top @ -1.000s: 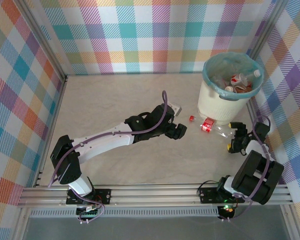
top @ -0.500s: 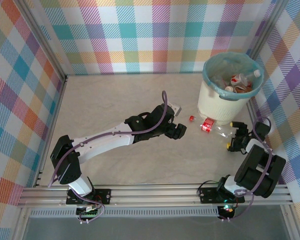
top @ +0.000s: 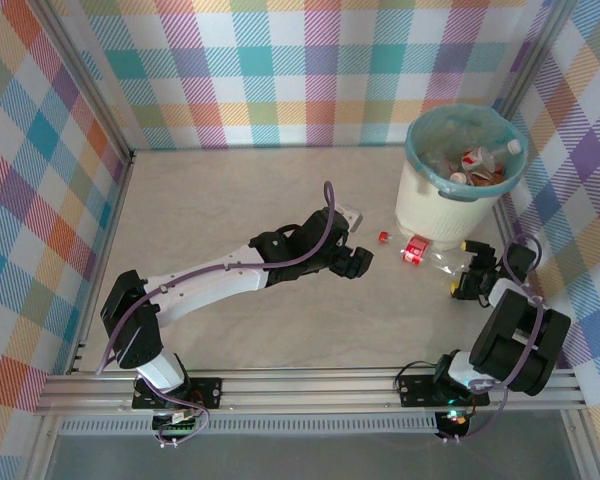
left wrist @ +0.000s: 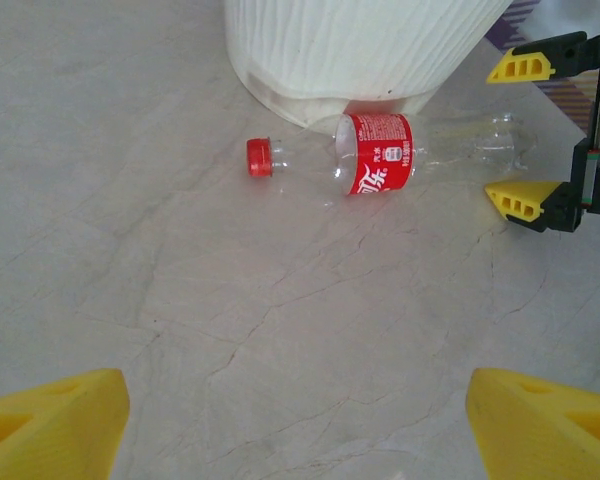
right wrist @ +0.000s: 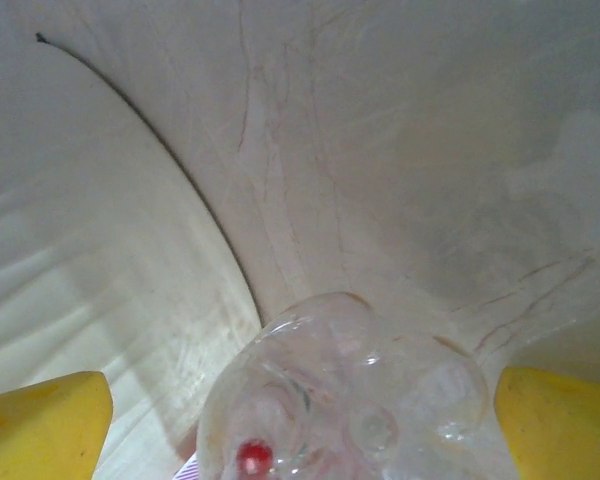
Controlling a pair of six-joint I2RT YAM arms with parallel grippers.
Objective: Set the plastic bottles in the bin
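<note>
My right tool (top: 462,269) sits near the desk's right edge, spread wide, its yellow fingers (left wrist: 521,198) on either side of a clear bottle's (top: 432,257) base, with gaps on both sides. The bottle lies on its side on the desk, its red cap pointing toward the left edge. My left tool (top: 361,262) hangs released and empty mid-desk, facing that cap. Just beyond the bottle stands the bin (top: 427,205), toward the far right corner, with more bottles (top: 477,163) inside.
</note>
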